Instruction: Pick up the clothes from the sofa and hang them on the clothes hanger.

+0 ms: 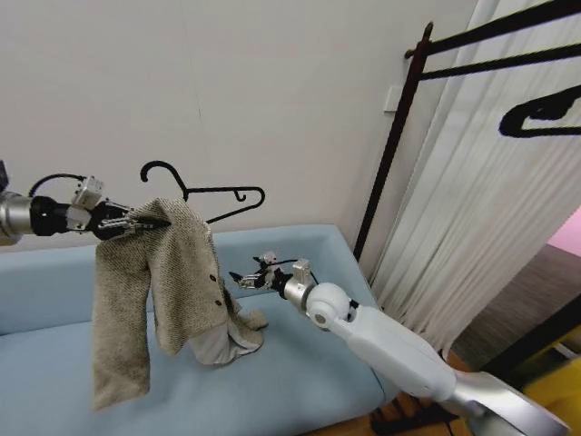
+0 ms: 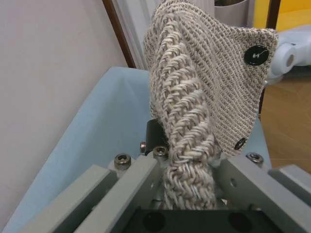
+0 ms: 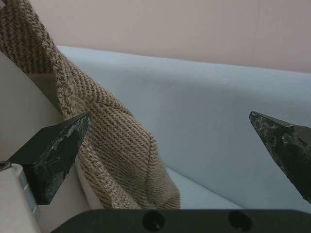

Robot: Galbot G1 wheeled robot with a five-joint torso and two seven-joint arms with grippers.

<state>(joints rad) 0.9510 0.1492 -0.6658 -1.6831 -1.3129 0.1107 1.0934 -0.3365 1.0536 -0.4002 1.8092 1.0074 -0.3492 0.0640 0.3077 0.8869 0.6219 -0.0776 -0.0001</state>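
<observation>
I note the left hand (image 1: 136,223) clenched on the knit cardigan (image 1: 172,272), which hangs in front of a black hanger (image 1: 218,193) above the sofa (image 1: 300,372), hem touching the seat. The right hand (image 1: 243,277) is released, fingers spread, just beside the cardigan's front edge.

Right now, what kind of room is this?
Likely a home living room: light blue sofa, dark clothes rack, white curtain. Left gripper holds a knit jacket over the sofa; right gripper open beside it.
</observation>
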